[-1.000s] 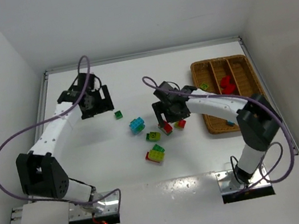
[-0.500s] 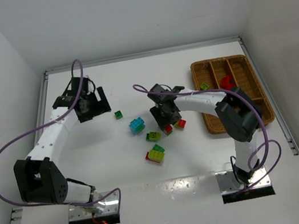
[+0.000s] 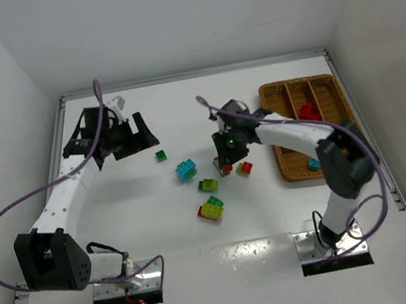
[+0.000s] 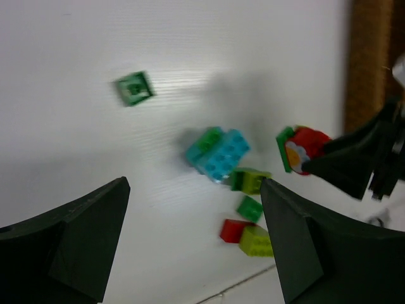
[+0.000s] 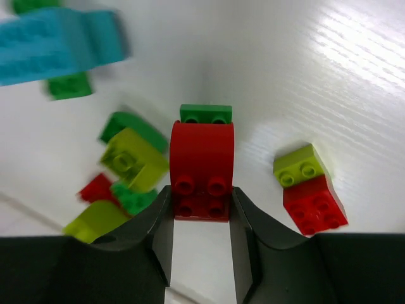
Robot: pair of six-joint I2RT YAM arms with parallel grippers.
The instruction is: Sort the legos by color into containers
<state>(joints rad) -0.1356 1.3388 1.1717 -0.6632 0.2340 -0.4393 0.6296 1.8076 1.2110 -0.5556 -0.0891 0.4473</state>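
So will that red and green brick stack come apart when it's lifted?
Probably stays stiff: the red-and-green stack looks like hard plastic. The green piece sits beyond the right gripper and might pop off. Likely light, being small.

So the right gripper (image 5: 200, 196) just clamped onto the red brick (image 5: 201, 152) with the green piece (image 5: 205, 114) stuck on its end; its jaws were wide a second ago. Meanwhile the left gripper (image 3: 141, 133) rose a little and turned, staying open.
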